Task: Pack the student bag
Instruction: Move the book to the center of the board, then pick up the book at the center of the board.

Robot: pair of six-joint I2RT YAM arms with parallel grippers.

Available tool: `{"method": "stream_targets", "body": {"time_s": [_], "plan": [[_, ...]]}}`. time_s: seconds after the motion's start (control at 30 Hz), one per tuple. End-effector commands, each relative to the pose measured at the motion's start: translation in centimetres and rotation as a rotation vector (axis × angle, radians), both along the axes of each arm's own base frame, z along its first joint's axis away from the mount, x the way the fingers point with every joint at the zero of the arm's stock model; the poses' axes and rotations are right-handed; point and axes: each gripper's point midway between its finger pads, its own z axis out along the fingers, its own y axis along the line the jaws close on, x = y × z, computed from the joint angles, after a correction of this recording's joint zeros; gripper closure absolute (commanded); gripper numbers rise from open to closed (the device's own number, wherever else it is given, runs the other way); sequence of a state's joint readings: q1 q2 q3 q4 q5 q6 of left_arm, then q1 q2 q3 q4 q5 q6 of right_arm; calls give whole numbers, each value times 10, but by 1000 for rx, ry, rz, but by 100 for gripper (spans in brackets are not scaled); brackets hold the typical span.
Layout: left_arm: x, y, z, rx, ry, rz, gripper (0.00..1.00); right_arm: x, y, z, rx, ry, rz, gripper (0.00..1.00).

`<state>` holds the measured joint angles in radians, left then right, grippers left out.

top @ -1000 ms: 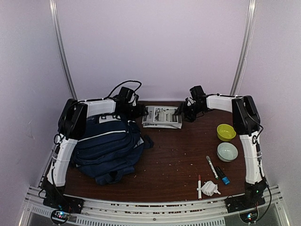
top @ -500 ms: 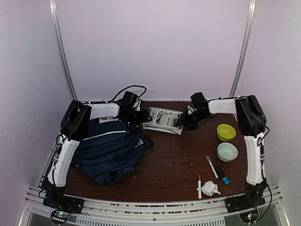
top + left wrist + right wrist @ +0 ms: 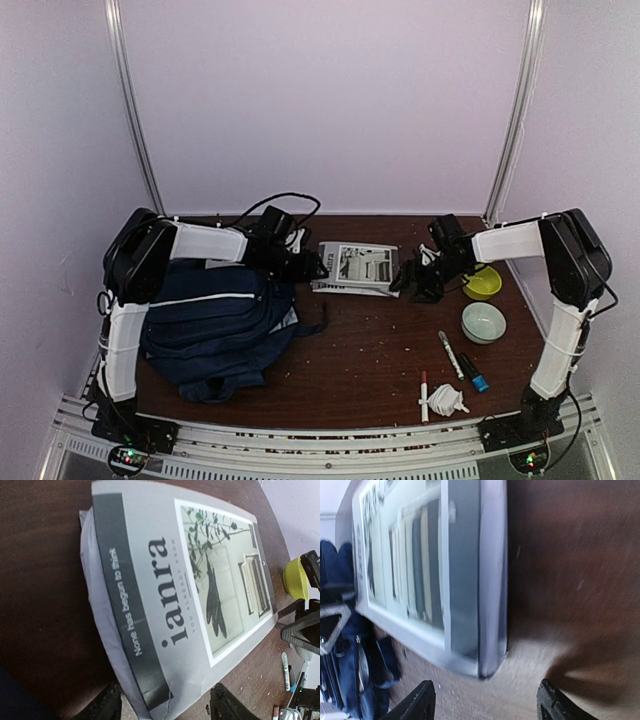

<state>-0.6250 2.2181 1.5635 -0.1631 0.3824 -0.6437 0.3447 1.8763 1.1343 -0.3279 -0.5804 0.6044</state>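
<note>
Magazine (image 3: 358,268) between left end effector (image 3: 313,268) and right end effector (image 3: 402,284), both open, empty, at opposite edges

Pale lilac walls (image 3: 330,100) are enclosing a dark wooden table (image 3: 370,350); 2 metal rails (image 3: 136,110) are rising at the far corners.

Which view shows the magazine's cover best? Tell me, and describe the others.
Left wrist: the magazine fills it, cover text legible. Top external shows it small, title barely readable; right wrist, only one blurred end.
</note>
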Motion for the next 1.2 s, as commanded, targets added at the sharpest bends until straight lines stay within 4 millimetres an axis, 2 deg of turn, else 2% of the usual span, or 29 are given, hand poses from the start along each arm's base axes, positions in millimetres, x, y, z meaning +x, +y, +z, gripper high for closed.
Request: {"method": "stream_targets", "body": {"time_s": [0.0,0.1,0.17,0.33,0.43,0.53,0.7,0.83,0.97,1.03,1.17], "plan": [[34,11,21,-8,-61,31,36,55,-7,26,-52,-117,-31,28],[48,24,16,4,-73,83,35,72,0,20,-39,-91,-23,26],[52,28,6,6,-56,108,35,72,13,10,33,-54,-12,26],[54,18,-15,-1,-10,107,36,76,20,-11,77,-5,-33,26],[53,12,-23,28,-9,90,36,78,40,-3,180,-7,-18,27],[50,-3,-23,-1,-3,48,36,75,57,8,223,-14,20,29],[43,-22,-10,-71,-7,-3,37,75,74,49,301,-69,46,34],[32,-41,25,-146,-80,-74,40,67,82,73,326,-105,73,35],[13,-61,63,-170,-201,-170,56,49,81,80,341,-116,71,35],[5,-62,68,-208,-180,-181,64,37,78,83,357,-122,63,35],[-17,-53,52,-194,-88,-189,73,4,64,80,312,-120,55,35]]}}
